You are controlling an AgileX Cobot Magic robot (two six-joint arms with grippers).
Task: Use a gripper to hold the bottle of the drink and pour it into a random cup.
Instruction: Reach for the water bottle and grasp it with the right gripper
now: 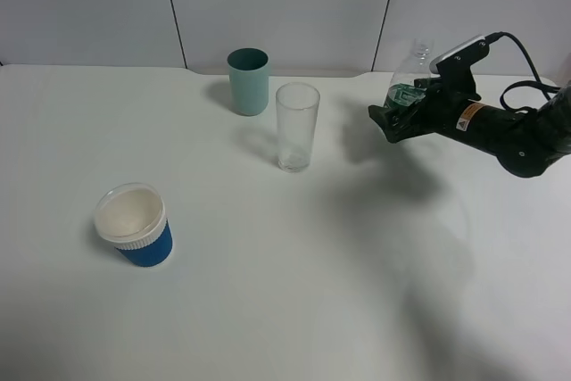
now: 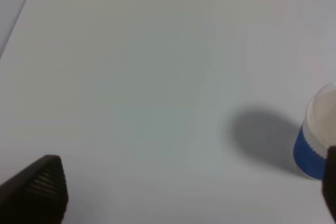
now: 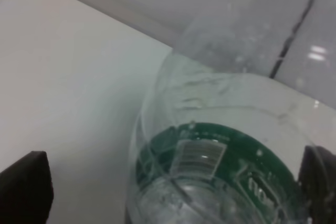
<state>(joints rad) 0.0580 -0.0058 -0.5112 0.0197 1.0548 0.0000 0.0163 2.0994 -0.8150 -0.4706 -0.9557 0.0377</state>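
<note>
My right gripper point(image 1: 400, 111) is shut on the bottle of the drink point(image 1: 409, 86), a small clear bottle with a dark green label band. It holds the bottle above the table at the right, roughly upright with the neck leaning slightly right. In the right wrist view the bottle point(image 3: 220, 166) fills the space between the black fingertips point(image 3: 23, 190). A tall clear glass point(image 1: 297, 127) stands left of the bottle, apart from it. A teal cup point(image 1: 248, 82) stands behind the glass. My left gripper point(image 2: 184, 192) is open and empty over bare table.
A blue cup with a white rim point(image 1: 134, 225) stands at the front left; it also shows at the edge of the left wrist view point(image 2: 317, 140). The white table point(image 1: 294, 292) ends at a grey panelled wall point(image 1: 89, 6) at the back.
</note>
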